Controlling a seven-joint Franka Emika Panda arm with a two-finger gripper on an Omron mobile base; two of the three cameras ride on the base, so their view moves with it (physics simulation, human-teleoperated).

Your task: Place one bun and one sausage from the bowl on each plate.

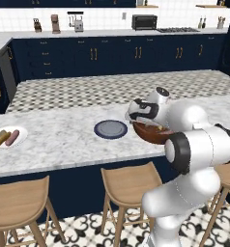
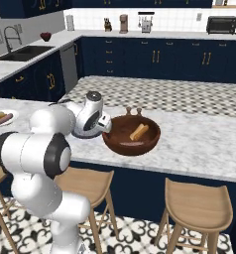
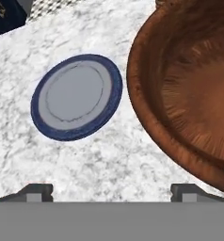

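With its jaws spread wide and holding nothing, the gripper [image 3: 111, 190] hovers over bare marble counter [image 3: 20, 141], the empty blue plate [image 3: 76, 97] ahead to its left and the brown bowl [image 3: 147, 108] close on its right. The bun [image 2: 139, 132] lies deeper in that bowl, long axis slanted, so reaching it likely means swinging right over the rim. The white plate [image 1: 21, 138], far off to the left, already holds food.
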